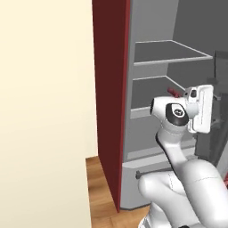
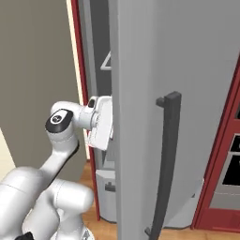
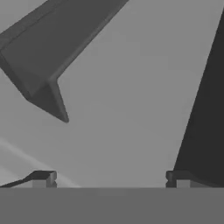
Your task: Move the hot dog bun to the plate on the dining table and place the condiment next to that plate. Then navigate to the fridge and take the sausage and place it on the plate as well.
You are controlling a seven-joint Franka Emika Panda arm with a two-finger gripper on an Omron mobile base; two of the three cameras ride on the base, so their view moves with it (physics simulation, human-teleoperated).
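The big grey fridge [image 1: 169,89] stands open right in front of the gripper [image 3: 109,178], whose fingers are spread wide and hold nothing. A small red thing [image 1: 174,93], maybe the sausage, lies on the shelf just past the hand. Push the door's inner side to open it wider before reaching in.

Fridge [image 1: 151,89] shelves open; door [image 2: 187,70] alongside.
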